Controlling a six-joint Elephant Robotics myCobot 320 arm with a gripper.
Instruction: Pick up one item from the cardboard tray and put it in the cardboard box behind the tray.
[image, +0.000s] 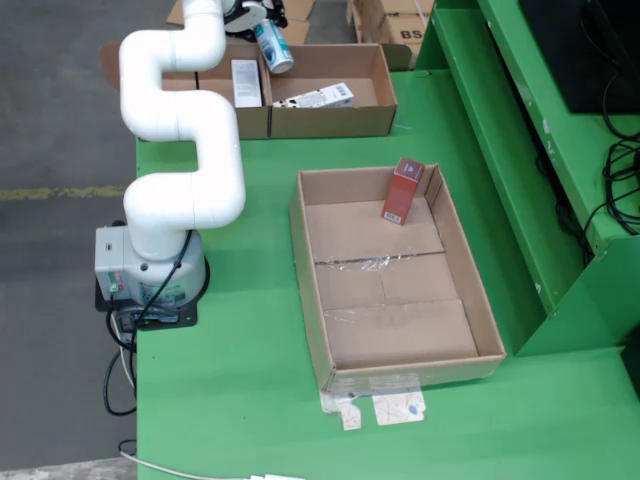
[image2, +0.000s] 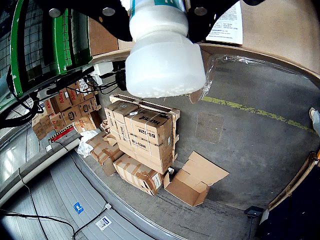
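my white arm (image: 185, 130) rises from its grey base (image: 150, 268) at the left edge of the green tabletop (image: 250, 330) and bends away toward the far side, in the fixed view. up there my gripper (image: 252, 18) hangs over the cardboard box (image: 330, 118), and my jaws are closed around a white bottle (image: 272, 46) with a teal band, which tilts above the box's far side, near the middle. in the wrist view that bottle (image2: 165, 50) fills the top of the frame, its white cap pointing at the lens, with the black fingers (image2: 107, 17) pressed on either side of its body.

inside the box, in the fixed view, a white carton (image: 246, 82) lies in the left compartment and another white carton (image: 318, 97) lies slanted in the right one.

the cardboard tray (image: 390, 365) sits nearer on the tabletop, wide and shallow, with clear tape across its floor. one red carton (image: 403, 190) stands upright in its far right corner, leaning close to the tray wall. torn paper scraps (image: 385, 408) lie on the tabletop just beside the tray's near edge.

past the bottle, the wrist view shows stacked brown cartons (image2: 142, 140) on a pallet and an open flattened box (image2: 196, 177) on the grey floor (image2: 250, 145).
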